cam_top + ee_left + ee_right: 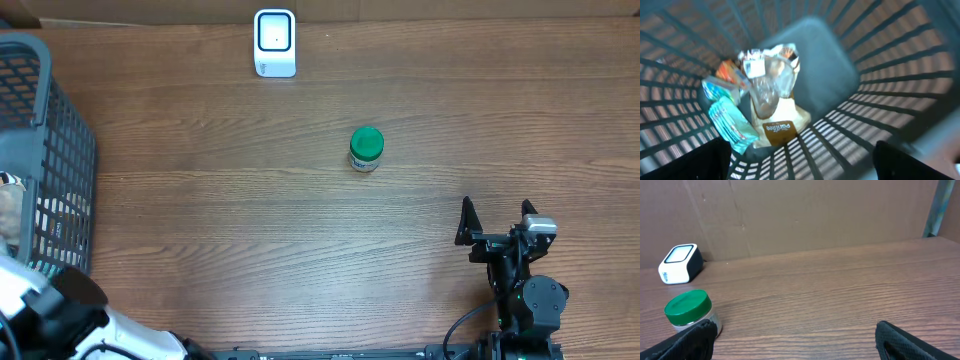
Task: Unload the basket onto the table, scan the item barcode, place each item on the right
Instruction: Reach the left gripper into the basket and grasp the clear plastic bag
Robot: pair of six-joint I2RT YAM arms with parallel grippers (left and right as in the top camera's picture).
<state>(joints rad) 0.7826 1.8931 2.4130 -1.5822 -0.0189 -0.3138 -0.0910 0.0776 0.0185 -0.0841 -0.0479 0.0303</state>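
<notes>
Here, round green-lidded jar (366,148), prob. plastic

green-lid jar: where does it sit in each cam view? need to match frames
Overhead: green-lid jar stands upright, just right of the table's centre.
Left wrist: not in it; only the basket interior shows.
Right wrist: green-lid jar at lower left.
Shared landmark: white scanner, up-left of the jar overhead; white scanner behind the jar in the right wrist view.
</notes>
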